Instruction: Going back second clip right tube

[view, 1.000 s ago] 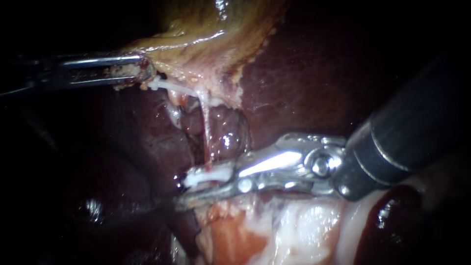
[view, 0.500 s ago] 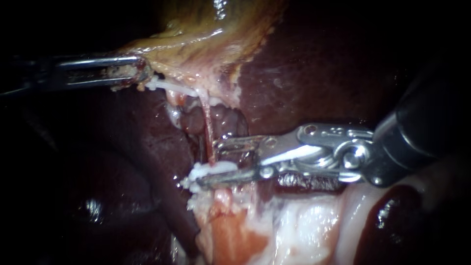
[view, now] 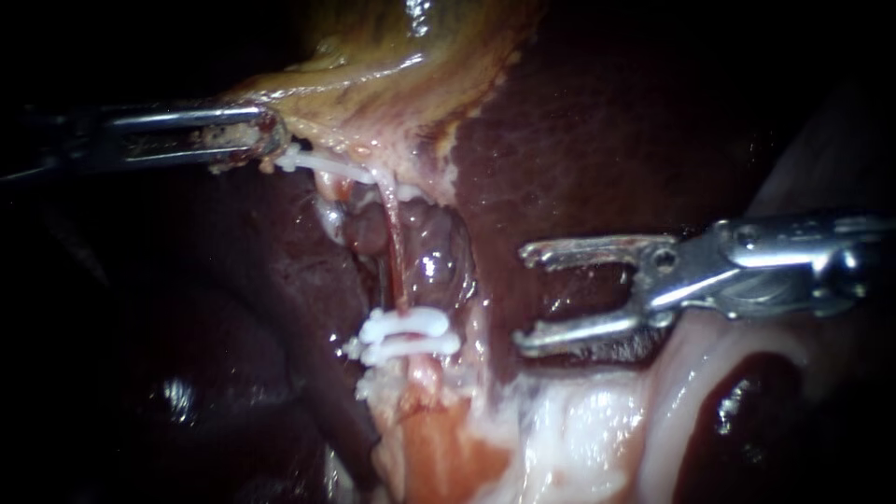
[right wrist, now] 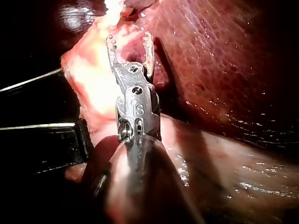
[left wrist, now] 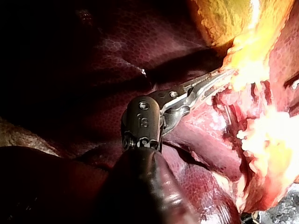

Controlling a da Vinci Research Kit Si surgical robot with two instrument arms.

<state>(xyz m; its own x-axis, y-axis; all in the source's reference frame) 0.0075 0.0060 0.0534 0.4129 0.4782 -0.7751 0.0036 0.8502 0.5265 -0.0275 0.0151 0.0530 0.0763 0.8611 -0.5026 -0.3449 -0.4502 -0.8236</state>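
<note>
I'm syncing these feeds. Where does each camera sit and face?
Endoscope view: close over the liver, facing the clipped tube; both instruments show.
Left wrist view: on that arm, looking down the left instrument at the gripped gallbladder.
Right wrist view: on that arm, looking down the right instrument, jaws open.
Shared: endoscope and left wrist views both show the gallbladder grip.

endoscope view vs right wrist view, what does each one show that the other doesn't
Only the endoscope view: two white clips on the tube, and the left instrument, jaws shut on the gallbladder. Only the right wrist view: the right instrument seen from behind, along its shaft. Both: its jaws open and empty, and the liver.
</note>
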